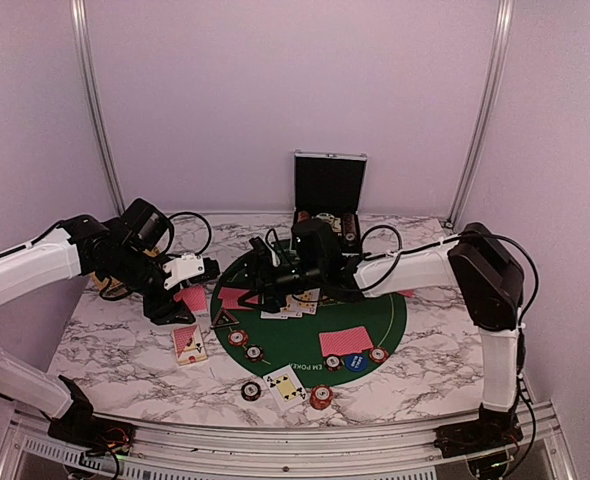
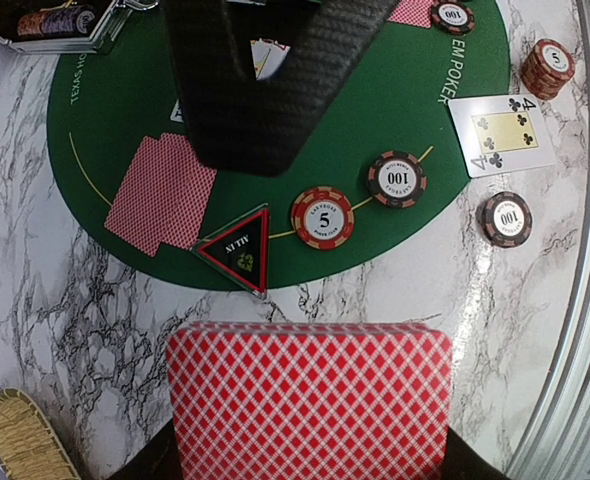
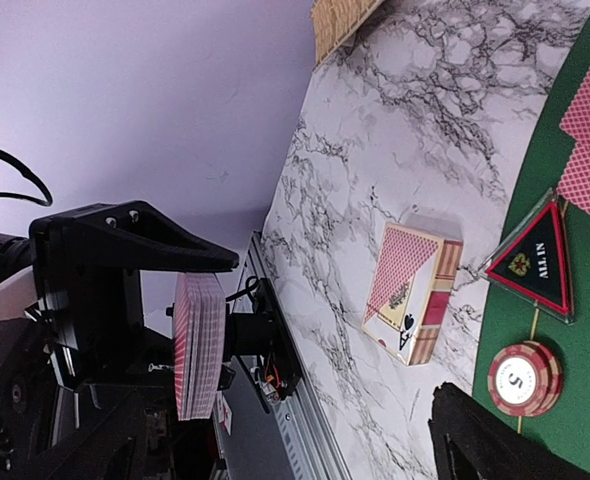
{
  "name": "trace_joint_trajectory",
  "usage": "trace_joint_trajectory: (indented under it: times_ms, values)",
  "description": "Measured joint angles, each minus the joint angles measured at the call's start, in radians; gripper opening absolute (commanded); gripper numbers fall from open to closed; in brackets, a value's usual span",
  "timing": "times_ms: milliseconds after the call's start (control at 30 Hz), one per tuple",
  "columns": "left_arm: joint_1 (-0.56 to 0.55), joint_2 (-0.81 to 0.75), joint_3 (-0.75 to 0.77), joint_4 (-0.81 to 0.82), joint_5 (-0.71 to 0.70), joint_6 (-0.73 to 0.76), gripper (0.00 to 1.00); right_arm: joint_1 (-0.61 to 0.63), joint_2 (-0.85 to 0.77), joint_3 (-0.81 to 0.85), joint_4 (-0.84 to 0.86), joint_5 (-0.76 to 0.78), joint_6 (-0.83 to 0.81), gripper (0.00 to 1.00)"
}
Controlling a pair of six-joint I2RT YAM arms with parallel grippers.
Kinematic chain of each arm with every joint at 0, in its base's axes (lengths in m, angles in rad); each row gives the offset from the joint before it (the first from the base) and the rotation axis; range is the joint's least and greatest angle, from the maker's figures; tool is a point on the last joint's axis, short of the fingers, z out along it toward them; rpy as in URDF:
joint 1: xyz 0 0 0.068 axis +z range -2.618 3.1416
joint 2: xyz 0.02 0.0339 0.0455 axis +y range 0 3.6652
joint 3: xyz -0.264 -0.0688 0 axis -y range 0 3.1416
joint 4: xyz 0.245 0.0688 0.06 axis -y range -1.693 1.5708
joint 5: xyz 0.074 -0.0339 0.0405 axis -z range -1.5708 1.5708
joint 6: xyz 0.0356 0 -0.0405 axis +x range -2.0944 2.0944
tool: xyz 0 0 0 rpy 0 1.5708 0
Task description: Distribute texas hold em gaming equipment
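my left gripper is clamped on the thick deck of red-backed playing cards, one finger on each short side, holding it above the bare marble table with the long edge facing forward. my right gripper has its jaws wide apart, and as far as i can see there is nothing between them; it hovers low over the large round green felt mat, just ahead of my left jaws. just beyond the deck lies the dark triangular red-rimmed "all in" token, then a red-and-white 5 chip and a dark 100 chip along the mat's edge. ahead and to the left of the deck, two red-backed cards lie face down on the felt. off the mat to the right are a second dark 100 chip, a face-up four of clubs and a small stack of red 5 chips. a red-and-cream card box rests on the marble below my left jaws. i judge the job partly done: some cards and chips are out, another face-down pair sits by a blue marker disc, but most of the deck is in my grip and more dealing remains.
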Motion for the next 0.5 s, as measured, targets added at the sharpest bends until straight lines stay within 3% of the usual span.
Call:
trace_joint_trajectory:
  times_ms: [500]
  values:
    - [0.0,0.032,0.012,0.007,0.0,-0.011,0.0,0.054,0.132,0.124,0.06,-0.06,0.082,0.92]
